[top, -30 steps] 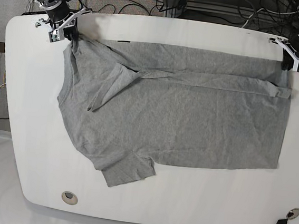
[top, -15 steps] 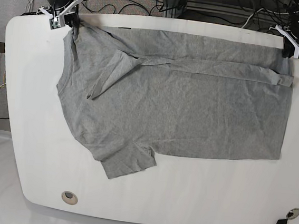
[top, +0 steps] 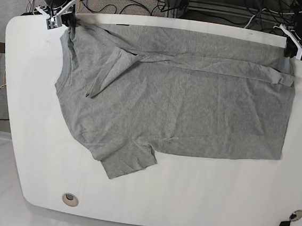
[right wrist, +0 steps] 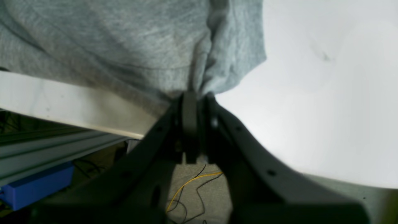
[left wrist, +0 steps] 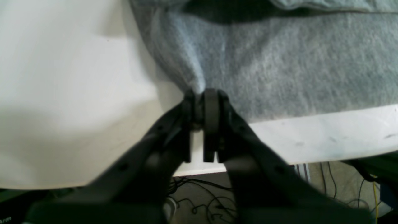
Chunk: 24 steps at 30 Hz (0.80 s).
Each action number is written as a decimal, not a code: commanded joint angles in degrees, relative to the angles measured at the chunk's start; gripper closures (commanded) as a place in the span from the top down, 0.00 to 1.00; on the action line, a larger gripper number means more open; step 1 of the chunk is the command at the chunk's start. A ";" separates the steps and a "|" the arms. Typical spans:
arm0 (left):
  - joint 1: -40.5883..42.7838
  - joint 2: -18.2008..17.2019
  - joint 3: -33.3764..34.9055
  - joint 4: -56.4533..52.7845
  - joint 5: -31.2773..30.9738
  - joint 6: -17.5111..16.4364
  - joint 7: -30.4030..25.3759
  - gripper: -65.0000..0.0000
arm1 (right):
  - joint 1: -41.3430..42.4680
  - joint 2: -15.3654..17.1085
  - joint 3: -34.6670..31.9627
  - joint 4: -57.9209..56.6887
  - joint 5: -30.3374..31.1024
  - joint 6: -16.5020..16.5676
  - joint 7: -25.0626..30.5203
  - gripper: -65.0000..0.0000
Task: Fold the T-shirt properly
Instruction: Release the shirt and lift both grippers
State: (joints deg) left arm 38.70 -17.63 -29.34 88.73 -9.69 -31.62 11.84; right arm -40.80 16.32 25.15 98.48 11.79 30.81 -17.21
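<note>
At the far table edge, the grey cotton T-shirt (top: 179,94) is pinched at one corner by the black right gripper (top: 57,19), jaws closed tight on the fabric, probably so the cloth is drawn taut. Rightward from that claw it is spread flat across the white oval table (top: 10,131), its opposite far corner clamped likewise by the closed left gripper (top: 296,48). No containers are seen.

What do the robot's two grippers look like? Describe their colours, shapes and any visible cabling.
Both wrist views show the left gripper and right gripper as matte black, each with two fingers that widen toward the camera and carry small round holes. In the base view, white angular brackets flank the dark fingers under round black-and-silver wrist housings. Thin dark cables on the arms themselves can be made out.
</note>
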 commanded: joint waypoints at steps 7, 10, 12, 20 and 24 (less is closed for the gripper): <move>-0.41 0.18 -1.73 -0.77 3.67 -1.22 7.02 0.39 | -0.65 0.69 0.66 5.22 3.11 -0.35 0.11 0.30; -0.50 0.26 -4.11 0.55 3.58 -1.39 6.85 0.50 | -0.74 0.96 0.66 7.33 3.64 -0.35 0.11 0.35; -0.59 0.35 -5.51 2.83 3.58 -1.39 6.85 0.50 | -0.65 0.96 0.66 8.64 3.72 -0.35 0.03 0.35; -6.65 2.29 -6.13 12.41 3.58 -1.39 7.02 0.50 | 4.27 0.69 -3.04 12.34 3.55 -0.52 -0.85 0.35; -11.75 3.34 -4.81 13.91 3.67 -1.39 7.20 0.50 | 9.98 0.69 -3.39 12.69 3.72 -0.35 -7.01 0.34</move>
State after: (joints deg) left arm 27.35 -13.63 -34.68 101.56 -5.58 -33.06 20.14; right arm -33.63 16.19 21.34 109.84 15.00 30.74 -20.78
